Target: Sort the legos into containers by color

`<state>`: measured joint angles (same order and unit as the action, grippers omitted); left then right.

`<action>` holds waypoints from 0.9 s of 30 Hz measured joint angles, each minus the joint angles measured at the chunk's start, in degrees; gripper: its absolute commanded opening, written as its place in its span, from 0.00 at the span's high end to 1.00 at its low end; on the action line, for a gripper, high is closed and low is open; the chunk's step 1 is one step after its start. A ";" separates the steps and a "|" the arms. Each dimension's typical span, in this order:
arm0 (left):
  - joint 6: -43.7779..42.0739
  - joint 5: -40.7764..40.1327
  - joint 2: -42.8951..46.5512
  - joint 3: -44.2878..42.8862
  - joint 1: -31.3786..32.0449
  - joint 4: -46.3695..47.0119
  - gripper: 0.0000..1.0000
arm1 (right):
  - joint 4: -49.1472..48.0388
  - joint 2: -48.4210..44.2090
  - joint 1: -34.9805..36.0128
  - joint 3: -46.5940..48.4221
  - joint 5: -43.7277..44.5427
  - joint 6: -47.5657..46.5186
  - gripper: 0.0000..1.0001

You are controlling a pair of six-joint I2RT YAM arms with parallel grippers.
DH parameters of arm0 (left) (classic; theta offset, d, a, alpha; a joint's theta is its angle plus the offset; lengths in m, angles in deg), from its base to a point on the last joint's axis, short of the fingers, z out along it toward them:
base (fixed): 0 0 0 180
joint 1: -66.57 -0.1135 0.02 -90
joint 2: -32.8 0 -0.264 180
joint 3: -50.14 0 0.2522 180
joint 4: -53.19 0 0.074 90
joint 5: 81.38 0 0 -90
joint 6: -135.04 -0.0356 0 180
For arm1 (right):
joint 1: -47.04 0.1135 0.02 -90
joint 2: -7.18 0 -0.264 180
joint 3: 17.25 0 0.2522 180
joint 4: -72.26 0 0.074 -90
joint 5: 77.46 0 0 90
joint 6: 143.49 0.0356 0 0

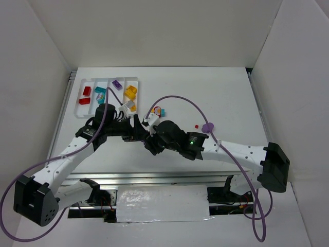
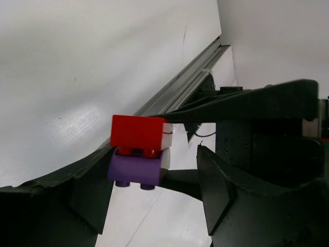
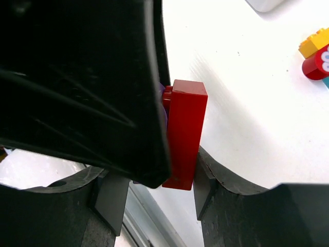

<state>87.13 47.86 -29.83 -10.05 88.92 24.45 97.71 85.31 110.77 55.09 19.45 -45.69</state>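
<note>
the two grippers meet over the middle of the table (image 1: pixel 221 92), just in front of the white tray (image 1: pixel 110 78), and a stacked pair (image 2: pixel 138 152) of legos is up off the surface between them. the pair is a red brick (image 2: pixel 138 132) pressed onto a purple brick (image 2: pixel 134 170). the right gripper (image 3: pixel 163 185) has its jaws drawn in narrow around the pair. its wrist view shows the red brick flat against one of its fingers (image 3: pixel 205 175), while the purple side and the other pad are mostly hidden behind the black bulk of the other arm. the left gripper (image 2: pixel 154 154) stands with its jaws wider than the pair: one finger (image 2: pixel 97 180) touches the side of the purple brick, and a strip of table shows between the bricks and the opposite finger. in the tray, the compartments from left to right hold red legos (image 1: pixel 86 91), teal legos (image 1: pixel 100 91), a purple lego (image 1: pixel 117 84) and yellow legos (image 1: pixel 130 91). a multicoloured cluster (image 1: pixel 158 111) in yellow, red and teal lies loose on the table just beyond the grippers, outside the tray. a small red piece (image 1: pixel 197 125) lies further to the right, well apart from the tray.
</note>
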 measured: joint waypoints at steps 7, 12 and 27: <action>0.00 2.03 1.03 0.04 -0.09 0.28 0.41 | -0.48 -1.55 -0.02 -0.22 -1.18 -1.66 0.96; 0.66 4.28 1.01 0.42 0.00 1.51 0.61 | -2.86 -4.04 -0.09 -2.29 -3.67 -2.86 0.89; 3.34 4.20 8.31 0.70 0.04 10.10 1.00 | -9.53 -15.52 -5.49 -14.08 -15.34 0.48 0.00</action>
<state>90.47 52.06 -21.53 -9.35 88.97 34.54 88.18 69.79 105.28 41.02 4.11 -45.21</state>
